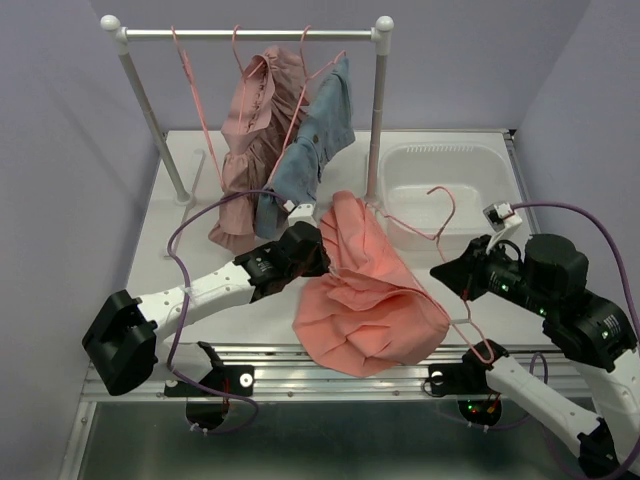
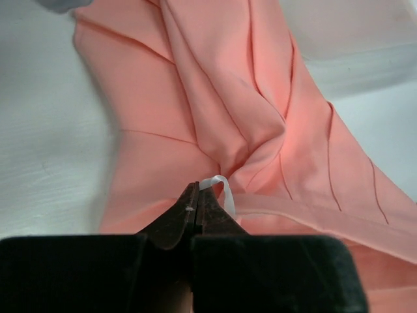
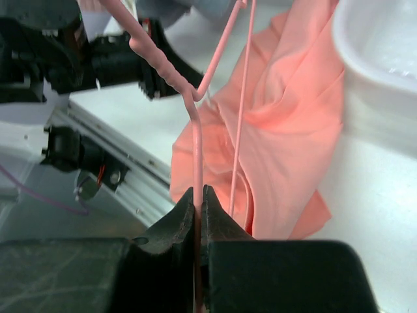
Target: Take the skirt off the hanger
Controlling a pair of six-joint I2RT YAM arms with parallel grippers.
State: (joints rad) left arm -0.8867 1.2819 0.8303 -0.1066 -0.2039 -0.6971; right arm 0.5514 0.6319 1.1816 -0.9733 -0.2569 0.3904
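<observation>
From above, the left gripper (image 1: 320, 250) is closed on the upper left edge of the salmon skirt (image 1: 365, 300). The skirt lies spread on the white table (image 1: 270, 320), to the right of this gripper and toward the near edge. The right gripper (image 1: 448, 272) is closed on the wire of the pink hanger (image 1: 452, 208). The hanger's hook rises behind this gripper, and its wire goes across the right side of the skirt. I cannot tell if the wire passes inside the cloth. Far behind both grippers stands a clothes rack (image 1: 250, 33) with a dusty-pink ruffled garment (image 1: 250, 130) and a blue denim garment (image 1: 315, 140). A white basket (image 1: 440, 150) is just behind the right gripper.

In the left wrist view, the left gripper (image 2: 197, 195) has its jaws pressed together on the skirt (image 2: 247, 98). A thin white loop (image 2: 220, 186) comes out at the tips. The cloth gathers into folds directly ahead of the fingers.

In the right wrist view, the right gripper (image 3: 198, 195) has its jaws tight around the hanger (image 3: 196, 143), which goes up and ahead from the tips. The skirt (image 3: 293, 117) lies ahead and to the right, below the wire. The basket (image 3: 384, 45) is far right.
</observation>
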